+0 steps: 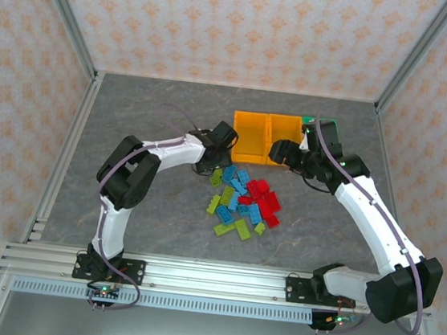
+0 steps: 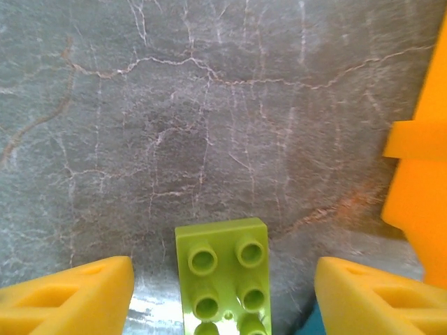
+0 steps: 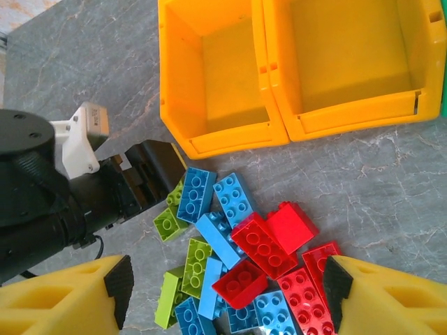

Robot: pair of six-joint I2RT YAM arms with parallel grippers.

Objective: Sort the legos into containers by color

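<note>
A pile of legos (image 1: 244, 202) in lime green, light blue and red lies mid-table, in front of two empty orange-yellow containers (image 1: 253, 116) (image 1: 287, 118). A green container (image 1: 326, 120) peeks out behind the right arm. My left gripper (image 1: 211, 168) is low at the pile's far-left edge. In the left wrist view it (image 2: 223, 296) stands open around a lime green brick (image 2: 222, 276) lying on the table, with a gap on each side. My right gripper (image 3: 227, 293) hovers open above the pile (image 3: 265, 244), holding nothing; from above it (image 1: 278, 152) overlaps the front part of the right orange container.
The nearer orange container's wall (image 2: 426, 174) stands close to the right of my left fingers. Both orange containers (image 3: 174, 70) (image 3: 349, 115) sit side by side, touching. The left arm's wrist (image 3: 42, 188) is near the pile's left side. Patterned walls enclose the table.
</note>
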